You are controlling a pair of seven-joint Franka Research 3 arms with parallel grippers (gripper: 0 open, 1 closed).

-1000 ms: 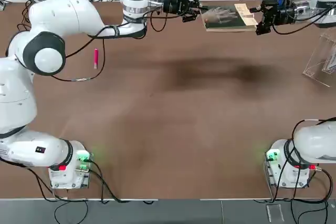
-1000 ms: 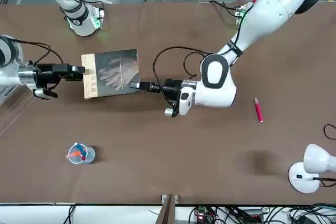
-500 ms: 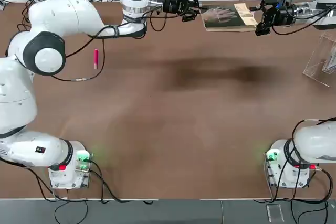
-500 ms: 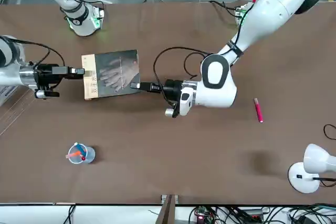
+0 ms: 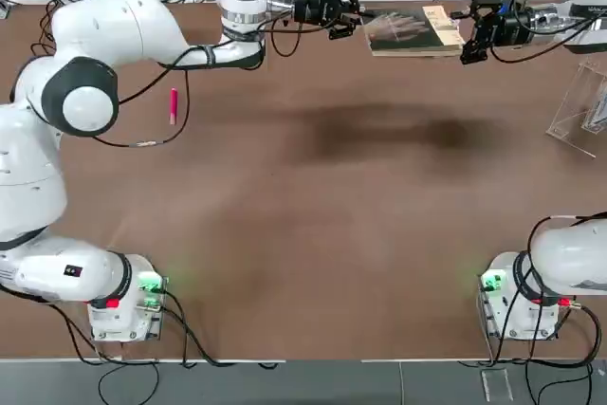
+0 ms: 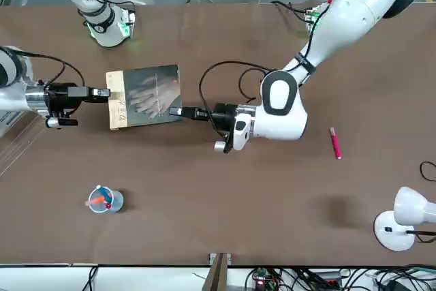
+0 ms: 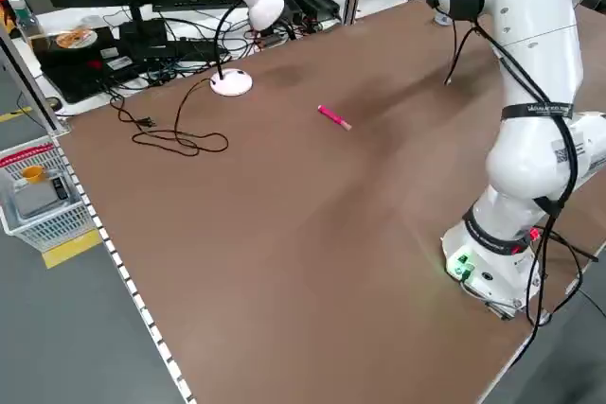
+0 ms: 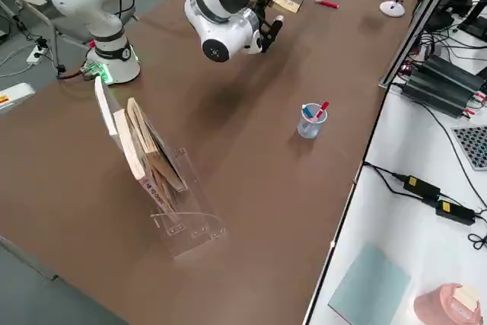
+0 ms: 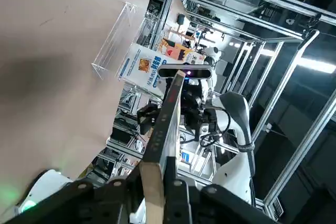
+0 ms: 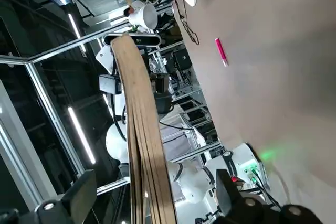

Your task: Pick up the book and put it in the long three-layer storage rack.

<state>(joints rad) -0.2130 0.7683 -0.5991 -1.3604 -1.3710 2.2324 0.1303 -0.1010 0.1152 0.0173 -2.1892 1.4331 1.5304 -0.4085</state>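
Book [image 6: 144,96]: dark cover, cream strip, held off the table at its far side, between both arms. Left gripper [image 6: 178,111] is clamped on the edge opposite the strip. Right gripper [image 6: 102,92] stands at the cream-strip edge, fingers spread wide to either side, not yet pinching. Storage rack [image 8: 156,180]: clear acrylic, off to the robot's right, already holding items. Handover advice: close right fully on the strip before left lets go; keep the book level.
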